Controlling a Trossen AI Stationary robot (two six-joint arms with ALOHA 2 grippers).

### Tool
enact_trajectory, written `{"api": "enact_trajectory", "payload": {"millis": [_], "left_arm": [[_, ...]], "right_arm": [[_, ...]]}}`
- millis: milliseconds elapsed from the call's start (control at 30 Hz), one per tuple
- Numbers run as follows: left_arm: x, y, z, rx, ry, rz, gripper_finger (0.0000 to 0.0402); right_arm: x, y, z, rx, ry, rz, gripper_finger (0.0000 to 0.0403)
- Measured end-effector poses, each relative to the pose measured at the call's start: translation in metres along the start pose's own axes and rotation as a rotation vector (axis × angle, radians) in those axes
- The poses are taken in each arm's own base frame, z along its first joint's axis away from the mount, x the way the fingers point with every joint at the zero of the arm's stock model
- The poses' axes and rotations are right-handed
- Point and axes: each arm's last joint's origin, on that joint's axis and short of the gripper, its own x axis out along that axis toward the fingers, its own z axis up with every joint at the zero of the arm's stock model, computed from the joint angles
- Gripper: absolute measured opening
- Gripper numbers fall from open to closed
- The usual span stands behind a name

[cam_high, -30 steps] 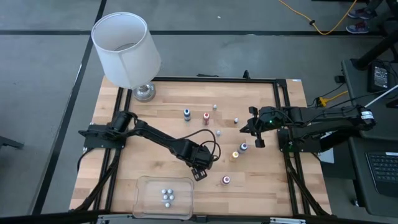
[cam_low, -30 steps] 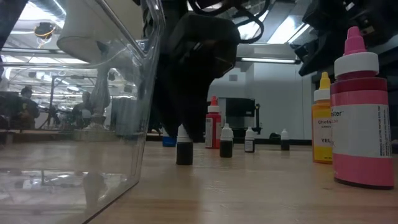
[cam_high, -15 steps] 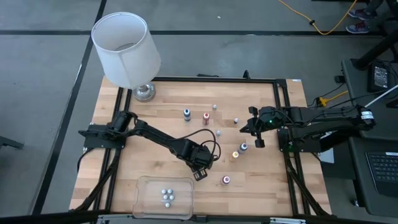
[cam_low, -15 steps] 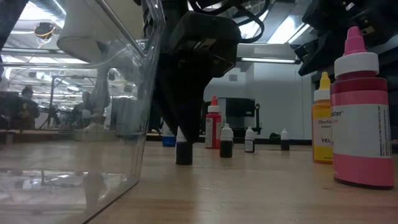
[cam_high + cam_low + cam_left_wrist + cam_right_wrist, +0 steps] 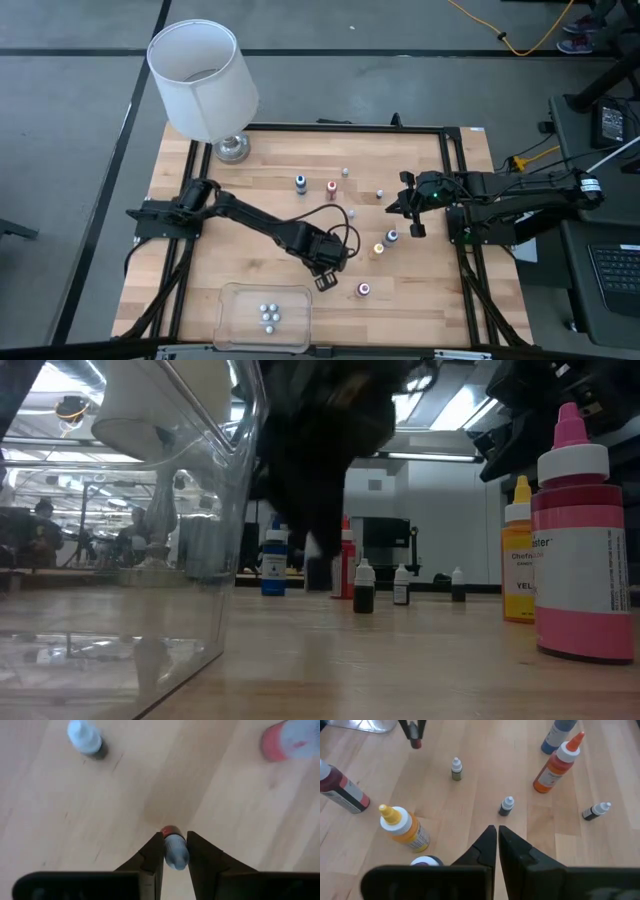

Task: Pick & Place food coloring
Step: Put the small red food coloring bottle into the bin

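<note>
We count one lamp (image 5: 200,80) and one clear tray (image 5: 232,300). Larger bottles (image 5: 554,761): five. Tiny bottles (image 5: 506,805): three loose on the table, five in the tray, one between the left gripper's (image 5: 175,842) fingers.

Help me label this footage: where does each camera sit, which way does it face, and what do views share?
High: overhead, straight down on the table; both arms show.
Low: table height, level across; left arm's dark blur, clear tub.
Left wrist: down past the left claw, shut on a tiny bottle.
Right wrist: past the shut right claw at standing bottles.
Shared: the orange bottle in right wrist and low.
</note>
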Motion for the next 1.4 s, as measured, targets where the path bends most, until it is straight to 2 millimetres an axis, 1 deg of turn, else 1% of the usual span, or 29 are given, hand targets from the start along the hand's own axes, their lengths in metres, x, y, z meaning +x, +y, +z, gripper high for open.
{"api": "enact_trajectory", "payload": {"millis": [100,200,367,433,533,600,667,733,900,1067,1200,1400], "left_arm": [[-0.020,-0.006,0.010,0.028,-0.034,0.014,0.0063],[-0.046,-0.011,0.019,0.068,-0.066,0.059,0.0063],[-0.088,-0.016,0.026,0.083,-0.104,0.129,0.0063],[-0.104,-0.020,0.024,0.109,-0.122,0.155,0.0063],[-0.121,-0.025,0.013,0.134,-0.105,0.204,0.0063],[-0.129,-0.024,0.005,0.094,-0.063,0.240,0.0063],[-0.135,-0.027,0.000,0.048,-0.061,0.247,0.0062],[-0.138,-0.037,-0.010,0.027,-0.076,0.233,0.0062],[-0.144,-0.064,-0.043,-0.069,-0.040,0.161,0.0062],[-0.149,-0.086,-0.085,-0.238,-0.010,0.156,0.0062],[-0.154,-0.100,-0.117,-0.389,0.004,0.166,0.0062],[-0.150,-0.114,-0.163,-0.582,0.106,0.191,0.0061]], "right_arm": [[0.000,0.000,0.000,-0.001,0.000,0.000,0.0023],[0.000,0.000,0.000,-0.004,0.000,0.000,0.0023],[0.000,0.000,0.000,-0.005,0.000,0.000,0.0023],[0.000,0.000,0.000,-0.005,0.000,-0.001,0.0023],[0.000,0.000,0.000,-0.008,0.000,0.000,0.0023],[0.000,0.000,0.000,-0.017,0.000,0.000,0.0023],[0.000,0.000,0.000,-0.043,0.000,0.000,0.0023],[0.000,0.000,0.000,-0.067,0.000,0.000,0.0023],[0.000,0.000,0.000,-0.113,0.000,0.000,0.0023],[0.000,0.000,0.000,-0.118,0.000,0.000,0.0023],[0.000,0.000,0.001,-0.135,-0.011,-0.003,0.0023],[0.000,-0.001,0.004,-0.143,-0.043,-0.011,0.0023]]}}
